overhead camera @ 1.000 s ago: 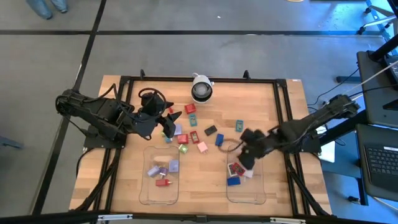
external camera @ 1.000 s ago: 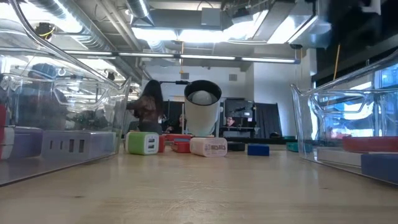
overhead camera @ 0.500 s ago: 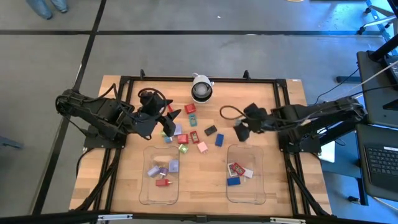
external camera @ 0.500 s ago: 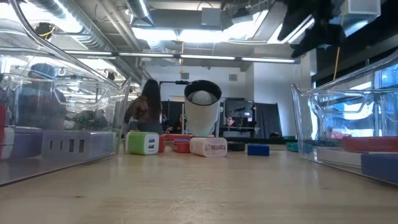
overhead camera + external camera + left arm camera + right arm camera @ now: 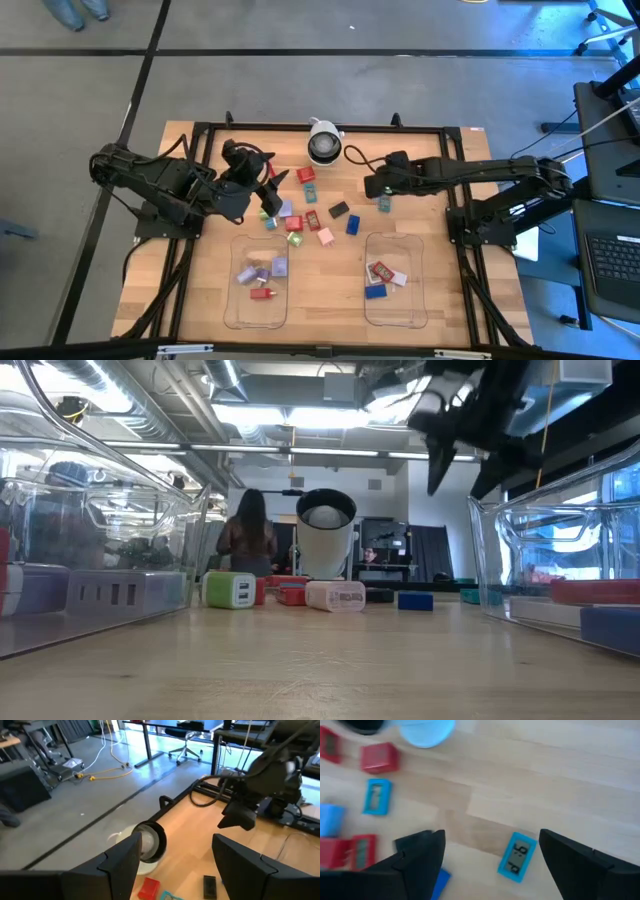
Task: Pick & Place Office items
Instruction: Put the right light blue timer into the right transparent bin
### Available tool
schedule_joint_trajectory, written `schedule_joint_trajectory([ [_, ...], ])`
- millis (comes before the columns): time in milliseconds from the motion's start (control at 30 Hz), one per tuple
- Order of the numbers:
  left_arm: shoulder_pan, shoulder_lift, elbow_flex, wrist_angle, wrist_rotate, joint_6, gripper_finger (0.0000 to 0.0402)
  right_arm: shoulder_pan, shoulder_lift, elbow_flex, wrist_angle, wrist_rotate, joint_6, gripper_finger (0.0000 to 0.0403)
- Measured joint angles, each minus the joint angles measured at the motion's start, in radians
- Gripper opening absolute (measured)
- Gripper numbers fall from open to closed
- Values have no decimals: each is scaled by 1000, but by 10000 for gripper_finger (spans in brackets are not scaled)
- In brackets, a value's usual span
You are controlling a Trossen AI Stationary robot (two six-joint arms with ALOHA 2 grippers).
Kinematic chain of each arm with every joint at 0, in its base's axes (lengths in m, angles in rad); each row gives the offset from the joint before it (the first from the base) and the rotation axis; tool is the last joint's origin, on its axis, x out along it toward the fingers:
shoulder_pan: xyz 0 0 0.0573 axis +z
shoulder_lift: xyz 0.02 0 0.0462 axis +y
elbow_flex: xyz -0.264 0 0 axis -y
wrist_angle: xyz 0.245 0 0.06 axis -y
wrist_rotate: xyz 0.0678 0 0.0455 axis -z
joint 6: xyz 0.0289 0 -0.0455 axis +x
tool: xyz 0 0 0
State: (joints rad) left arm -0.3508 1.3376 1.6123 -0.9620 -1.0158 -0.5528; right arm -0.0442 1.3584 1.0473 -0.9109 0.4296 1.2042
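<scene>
- Wooden table [image 5: 440, 160]: carries everything listed below; both arms reach in over it from its 9 and 3 o'clock sides.
- Left arm: extends in from 9 o'clock. Left gripper [image 5: 272, 193] sits over the left edge of the loose cluster, fingers [image 5: 117, 865] parted with nothing seen between them.
- Right arm: stretched in from 3 o'clock toward the table centre. Right gripper [image 5: 372, 187] hangs above the table top, jaws spread wide and empty, directly over a teal block [image 5: 517, 856] that lies flat on the wood between the fingers [image 5: 420, 852] in the wrist view.
- Left tray [image 5: 232, 300]: clear, at about 7 o'clock; holds lilac and red pieces.
- Right tray [image 5: 415, 300]: clear, at about 5 o'clock; holds red, white and blue pieces.
- Camera dome [image 5: 323, 146]: white and black, upright at 12 o'clock.
- Office items [image 5: 318, 215]: loose scatter at table centre, between the two grippers, in red, teal, blue, pink, green and black. The teal block [image 5: 385, 201] sits at the scatter's 3 o'clock edge, just beside the right gripper.
</scene>
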Motion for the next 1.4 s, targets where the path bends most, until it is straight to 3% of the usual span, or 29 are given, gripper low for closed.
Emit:
schedule_joint_trajectory([
  [333, 0, 0, 0, -7, 20, 25, 239, -103, 124, 0, -42, -77, -35, 323],
  [667, 0, 0, 0, -10, 28, 20, 239, -190, 137, -84, -48, -116, -108, 323],
  [967, 21, 0, 0, -10, -12, 51, 239, -217, 137, -247, 138, -280, -87, 323],
  [1400, 76, -1, 0, -11, 69, 43, 239, -296, 137, -256, 190, -290, -197, 323],
])
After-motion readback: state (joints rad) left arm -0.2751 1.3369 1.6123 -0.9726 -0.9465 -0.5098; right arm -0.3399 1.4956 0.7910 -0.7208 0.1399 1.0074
